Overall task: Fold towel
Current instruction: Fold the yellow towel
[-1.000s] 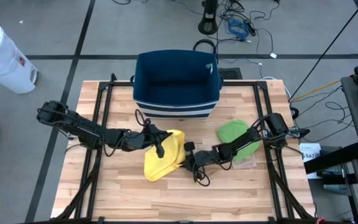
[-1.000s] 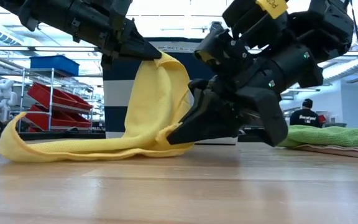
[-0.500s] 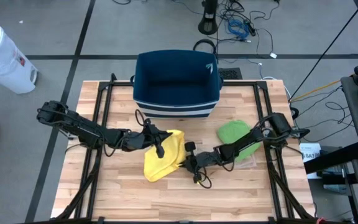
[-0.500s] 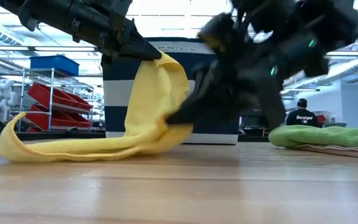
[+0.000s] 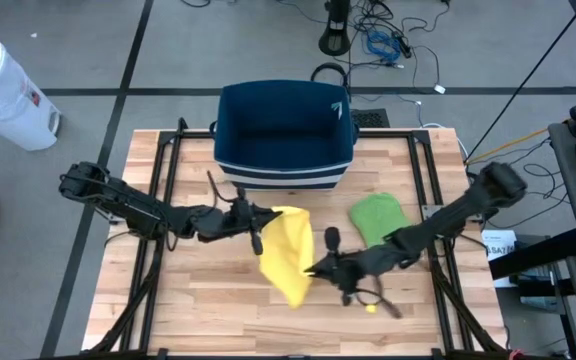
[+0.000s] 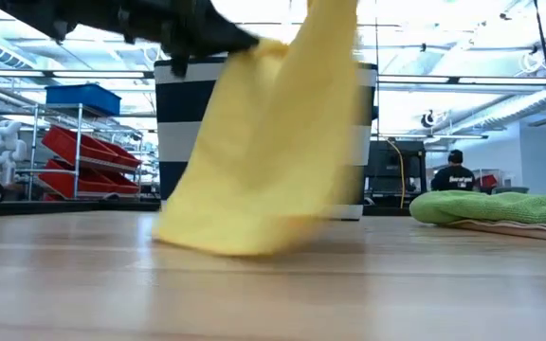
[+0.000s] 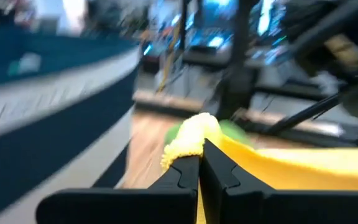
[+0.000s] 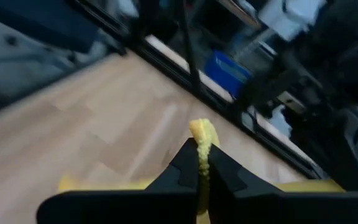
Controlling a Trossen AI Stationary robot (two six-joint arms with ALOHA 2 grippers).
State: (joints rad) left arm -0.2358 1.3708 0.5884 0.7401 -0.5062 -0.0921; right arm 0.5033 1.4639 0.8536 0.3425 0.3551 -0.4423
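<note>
The yellow towel [image 5: 288,255] hangs as a sheet between my two grippers above the table's middle. In the low view the towel [image 6: 263,142] slopes down, its lower edge [image 6: 245,244] at the tabletop. My left gripper [image 5: 266,215] reaches in from the table's left and is shut on the towel's far upper end. My right gripper [image 5: 313,268] comes from the right and is shut on its near upper end; it is above the low view's frame. My left gripper pinches a bunched bit of the towel's edge [image 7: 188,140] between its two fingers, which lie about level and come from the table's left. The cloth falls away below the fingers. My right gripper pinches a small fold of the towel's edge [image 8: 202,134] between its two fingers, coming from the table's right and slanting slightly down. That end is lifted clear of the table, with the cloth hanging below the fingers.
A navy basket [image 5: 284,130] with a white-striped base stands at the table's far middle. A folded green towel [image 5: 376,215] lies right of the yellow one, on another cloth [image 6: 515,229]. Bare wood lies along the near edge [image 5: 218,320].
My right gripper has risen fast from the tabletop and gone a little toward the table's right edge, taking the towel's near end up with it. The towel, which trailed along the table, now hangs spread between the two grippers. My left gripper has risen a little.
</note>
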